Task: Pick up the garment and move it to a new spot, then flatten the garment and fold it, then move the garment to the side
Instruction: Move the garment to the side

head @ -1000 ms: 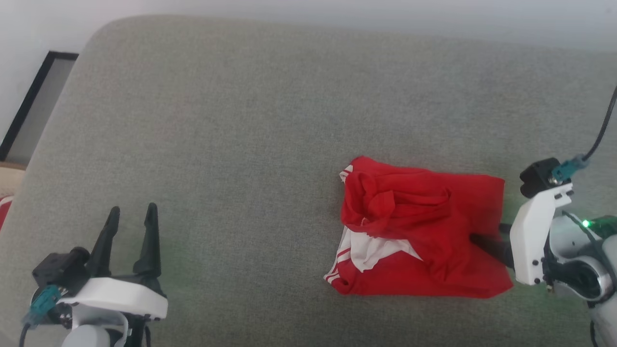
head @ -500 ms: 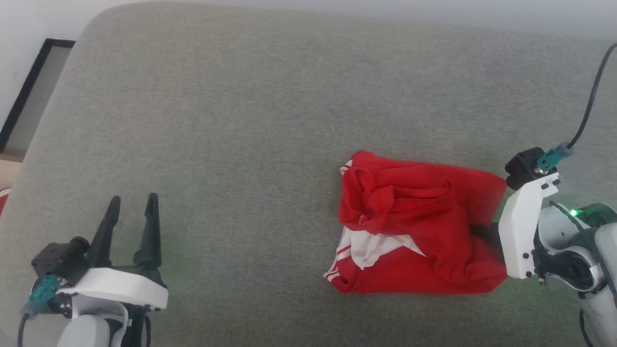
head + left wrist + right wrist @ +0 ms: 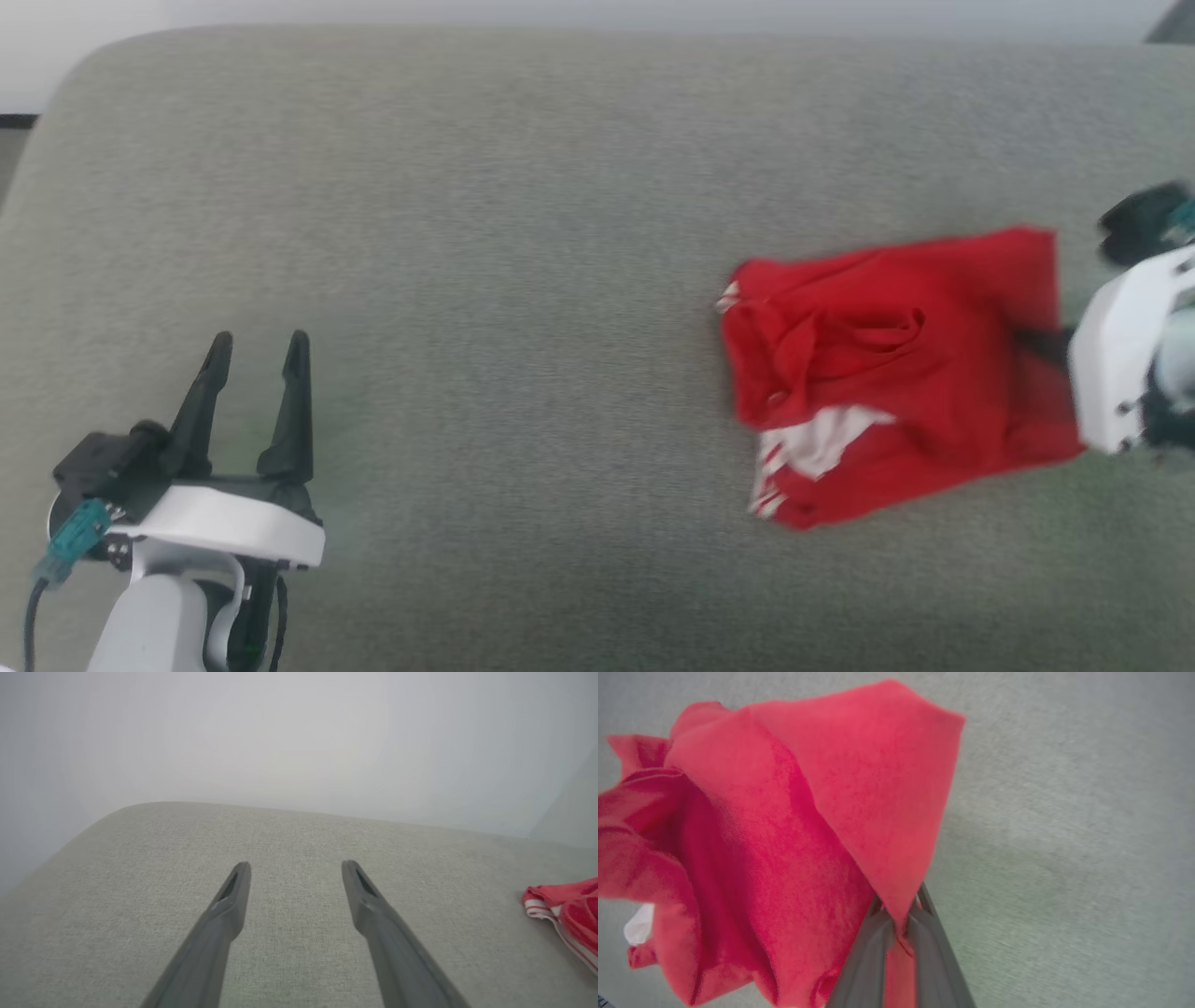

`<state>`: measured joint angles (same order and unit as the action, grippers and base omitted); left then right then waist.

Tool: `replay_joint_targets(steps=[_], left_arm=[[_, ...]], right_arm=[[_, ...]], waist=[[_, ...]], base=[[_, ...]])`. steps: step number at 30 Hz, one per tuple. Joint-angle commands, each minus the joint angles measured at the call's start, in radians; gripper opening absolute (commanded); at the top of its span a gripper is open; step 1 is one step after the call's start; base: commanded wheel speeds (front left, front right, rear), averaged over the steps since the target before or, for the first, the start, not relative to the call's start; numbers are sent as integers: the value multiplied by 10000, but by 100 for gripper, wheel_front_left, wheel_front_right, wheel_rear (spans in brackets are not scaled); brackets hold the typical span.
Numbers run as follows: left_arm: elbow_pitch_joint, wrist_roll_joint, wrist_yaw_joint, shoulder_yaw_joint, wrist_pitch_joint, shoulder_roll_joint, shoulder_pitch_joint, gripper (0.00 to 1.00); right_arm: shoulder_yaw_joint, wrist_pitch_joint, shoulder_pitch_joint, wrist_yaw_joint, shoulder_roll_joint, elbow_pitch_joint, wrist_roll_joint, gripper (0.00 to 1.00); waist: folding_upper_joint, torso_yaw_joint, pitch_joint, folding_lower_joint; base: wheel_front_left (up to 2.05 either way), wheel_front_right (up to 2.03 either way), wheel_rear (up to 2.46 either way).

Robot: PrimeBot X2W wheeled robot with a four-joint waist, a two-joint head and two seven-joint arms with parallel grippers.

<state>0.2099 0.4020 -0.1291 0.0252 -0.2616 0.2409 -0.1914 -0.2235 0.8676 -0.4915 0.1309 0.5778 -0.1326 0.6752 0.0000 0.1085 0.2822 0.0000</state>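
Red garment (image 3: 896, 373), loosely folded, lies at right on grey cushion (image 3: 523, 233), one thin edge pinched in clenched right gripper (image 3: 899, 907); left gripper (image 3: 260, 341) spread, empty; risk: slim bite slips, or dragging undoes folds.

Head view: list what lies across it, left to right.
Left claw, open → bare stretch of grey cushion → red T-shirt, crumpled → right claw, shut on the shirt's right edge.
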Motion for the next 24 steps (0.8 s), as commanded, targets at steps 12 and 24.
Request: replay_joint_targets(steps=[12, 24], left_arm=[[-81, -169, -21, -927, -41, 248, -1119, 100], [-199, -208, -21, -1888, -39, 571, -2337, 100]], right_arm=[[181, -1240, -1672, -4, 1090, -950, -527, 0], [184, -3204, -3311, -4, 1632, -2882, -1403, 0]], waist=[[0, -1340, 652, 0], [0, -2286, 1539, 0]], base=[[0, 0, 0], [0, 0, 0]])
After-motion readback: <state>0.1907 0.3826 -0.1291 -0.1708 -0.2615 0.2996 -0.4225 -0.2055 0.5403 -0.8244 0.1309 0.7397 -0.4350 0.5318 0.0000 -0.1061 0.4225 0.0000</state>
